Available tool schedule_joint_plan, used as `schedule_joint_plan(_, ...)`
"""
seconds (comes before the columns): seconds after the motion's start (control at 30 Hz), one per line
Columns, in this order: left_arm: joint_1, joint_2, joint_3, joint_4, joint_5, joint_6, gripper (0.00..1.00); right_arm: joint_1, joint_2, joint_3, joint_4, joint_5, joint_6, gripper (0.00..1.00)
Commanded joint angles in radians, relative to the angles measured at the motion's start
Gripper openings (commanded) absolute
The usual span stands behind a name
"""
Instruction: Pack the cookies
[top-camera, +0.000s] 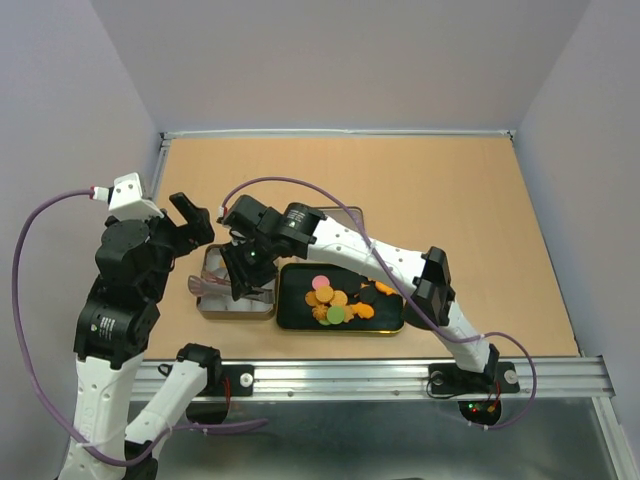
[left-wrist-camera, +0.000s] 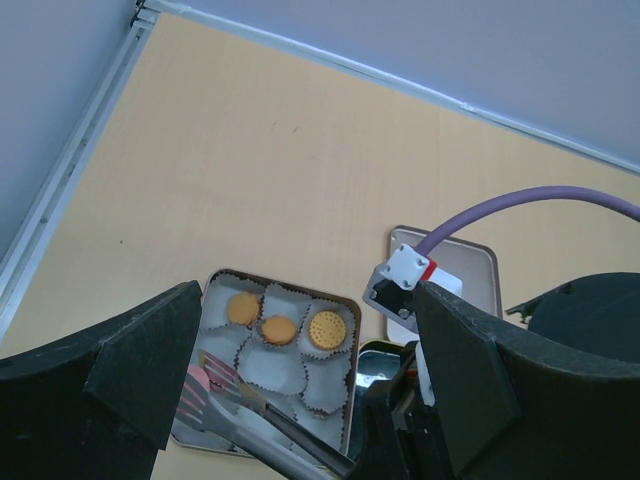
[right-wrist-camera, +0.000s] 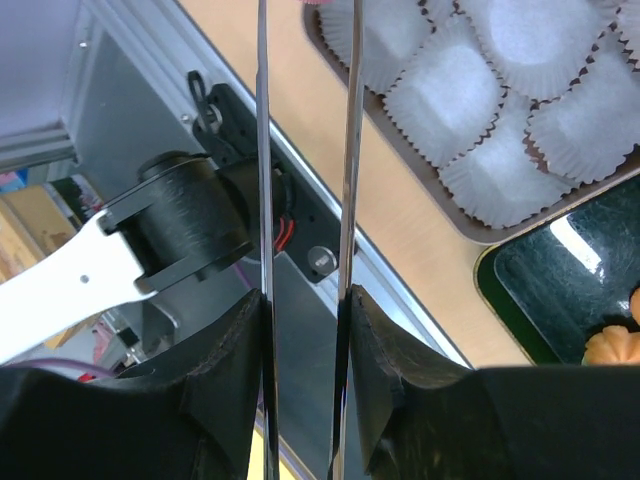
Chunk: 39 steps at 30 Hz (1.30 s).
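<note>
Several loose cookies (top-camera: 335, 300) in orange, pink, green and black lie heaped on a black tray (top-camera: 290, 322). To its left stands a silver tin (top-camera: 212, 308) lined with white paper cups. Three orange cookies (left-wrist-camera: 279, 329) sit in its far cups. My right gripper (top-camera: 248, 262) is shut on metal tongs (left-wrist-camera: 250, 410), whose tips hold a pink cookie (left-wrist-camera: 195, 385) over the tin's near-left corner. In the right wrist view the tong arms (right-wrist-camera: 262, 150) are squeezed between my fingers (right-wrist-camera: 400, 340). My left gripper (top-camera: 195, 222) is open and empty, above the tin's far side.
The tin's lid (left-wrist-camera: 470, 265) lies flat behind the tray, partly under the right arm. An orange flower-shaped cookie (right-wrist-camera: 615, 345) shows on the tray (right-wrist-camera: 560, 270). The metal rail (top-camera: 350, 375) runs along the table's near edge.
</note>
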Motion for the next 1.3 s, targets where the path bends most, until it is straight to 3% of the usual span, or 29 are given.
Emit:
schedule_joint_plan(0.0, -0.005, -0.012, 0.033, 0.009, -0.017, 0.016, 0.99, -0.003, 0.016, 0.052, 0.051, 0.047, -0.016, 0.32)
schedule_joint_plan(0.47, -0.005, -0.009, 0.032, 0.014, -0.009, 0.030, 0.99, -0.005, 0.029, 0.019, 0.059, 0.137, 0.020, 0.33)
schedule_joint_plan(0.9, -0.007, -0.018, 0.015, 0.018, -0.009, 0.041, 0.99, -0.005, 0.040, 0.007, 0.059, 0.147, 0.027, 0.49)
schedule_joint_plan(1.27, -0.007, -0.021, 0.009, 0.018, -0.001, 0.045, 0.99, -0.006, 0.049, 0.030, 0.059, 0.162, 0.037, 0.50)
